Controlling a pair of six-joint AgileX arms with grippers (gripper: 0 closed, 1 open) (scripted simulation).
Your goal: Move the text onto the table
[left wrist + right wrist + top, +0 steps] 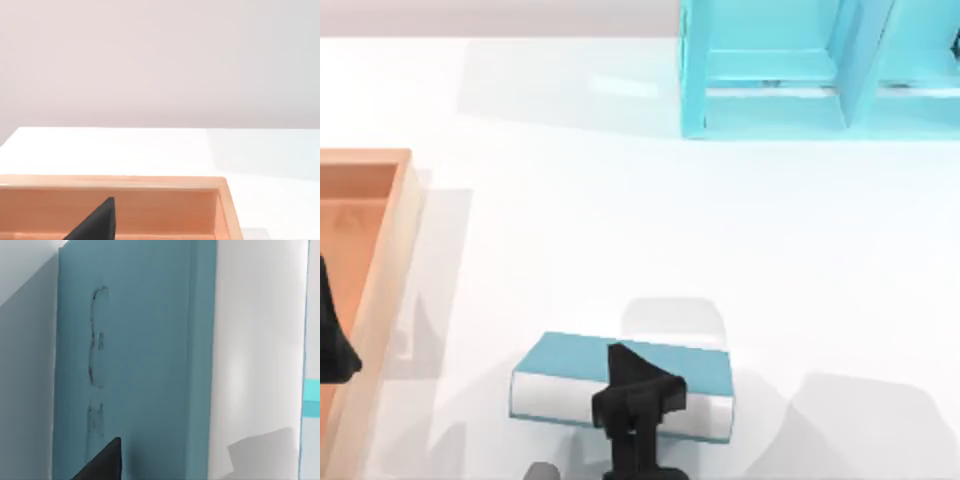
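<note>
Top view: the thick teal-blue hardcover book (570,368) sits low in the frame, centre-left, on or just above the glossy white table (620,220); its shadow lies just behind it. The right gripper (638,392) clasps it across the middle, one black finger over the cover, closed on the book. The orange-brown wooden tray (375,260) hugs the left edge, and the light cyan shelf unit (800,70) stands upper right.

Left wrist view: the left gripper (95,225) hangs parked over the tray; I cannot tell its opening.

Right wrist view: teal cover right up close. It looks stiff, weighty and smooth-faced, so a mid-span pinch across the thickness suits it best.
</note>
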